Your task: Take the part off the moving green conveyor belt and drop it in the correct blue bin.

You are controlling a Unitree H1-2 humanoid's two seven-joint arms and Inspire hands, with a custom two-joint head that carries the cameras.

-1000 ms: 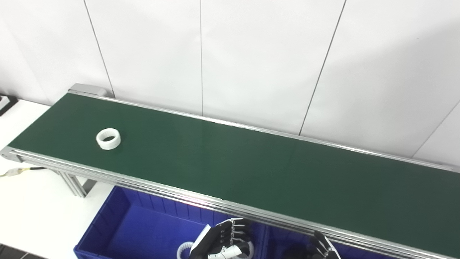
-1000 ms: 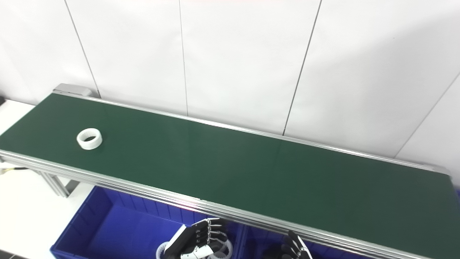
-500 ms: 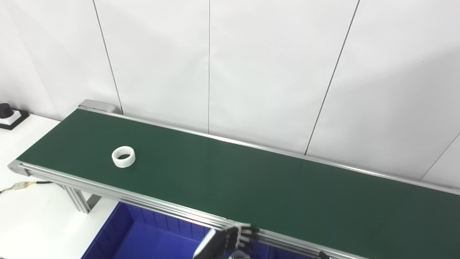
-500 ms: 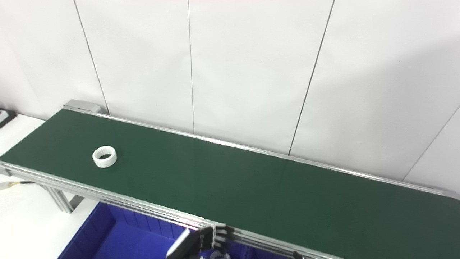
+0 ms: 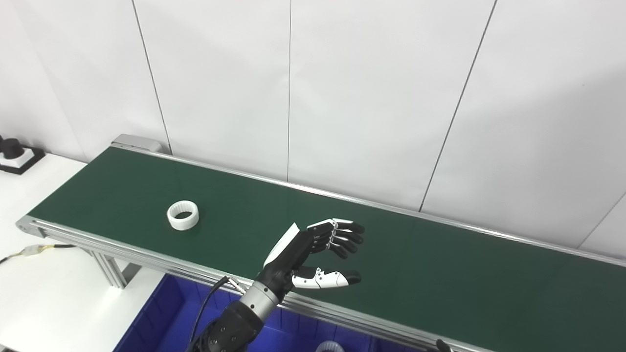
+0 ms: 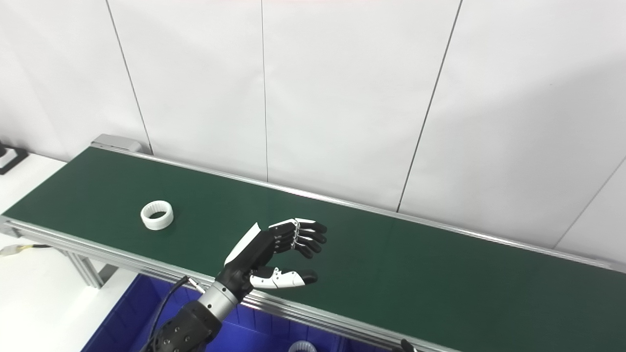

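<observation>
A white toothed ring (image 5: 183, 215) lies on the green conveyor belt (image 5: 430, 264) near its left end. My left hand (image 5: 318, 254) is open and empty, raised over the near edge of the belt, well to the right of the ring, with fingers and thumb apart. Of my right hand only a dark fingertip (image 5: 442, 346) shows at the bottom edge, below the belt. A blue bin (image 5: 161, 327) sits under the belt's front rail, with a white ring (image 5: 328, 347) partly seen inside it.
The belt's metal front rail (image 5: 146, 254) runs across the view. A white table (image 5: 44, 303) lies at the left with a cable and connector (image 5: 29, 250). A black knob on a base (image 5: 13, 152) stands at far left. White wall panels stand behind.
My left hand has risen from the blue bin to above the belt's near edge, open. The ring has travelled right along the belt. The camera has tilted up.
</observation>
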